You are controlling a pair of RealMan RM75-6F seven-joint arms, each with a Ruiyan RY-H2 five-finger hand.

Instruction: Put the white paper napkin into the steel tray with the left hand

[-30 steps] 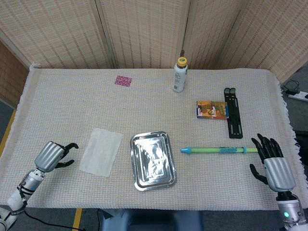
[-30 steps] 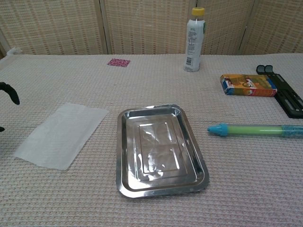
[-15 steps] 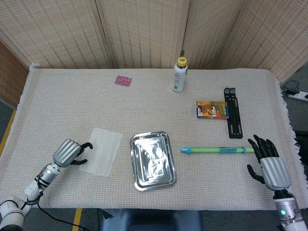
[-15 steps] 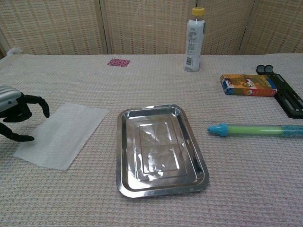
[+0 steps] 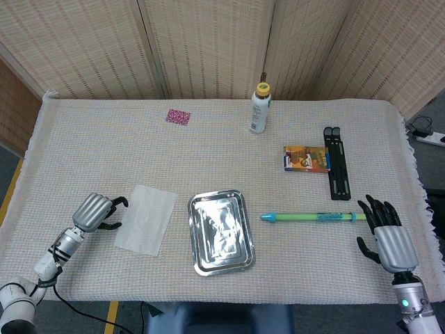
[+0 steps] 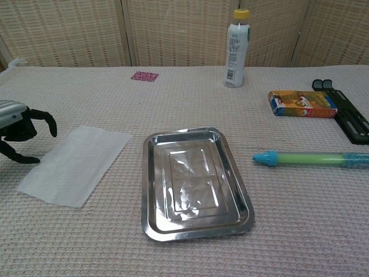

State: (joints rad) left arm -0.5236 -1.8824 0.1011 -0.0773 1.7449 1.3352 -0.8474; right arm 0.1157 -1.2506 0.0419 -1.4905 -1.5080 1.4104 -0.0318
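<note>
My left hand [image 5: 97, 212] hovers empty, fingers curled and apart, because its fingertips [image 6: 34, 159] must catch the napkin's edge. The white paper napkin [image 5: 147, 218] lies flat just beside it; the steel tray [image 5: 221, 232] waits just beyond the napkin.

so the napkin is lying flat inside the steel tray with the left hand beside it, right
Not quite. The white paper napkin lies flat on the table cloth, left of the steel tray, not inside it; the tray holds nothing. The left hand is indeed beside the napkin. The head view shows this plainly.
</note>
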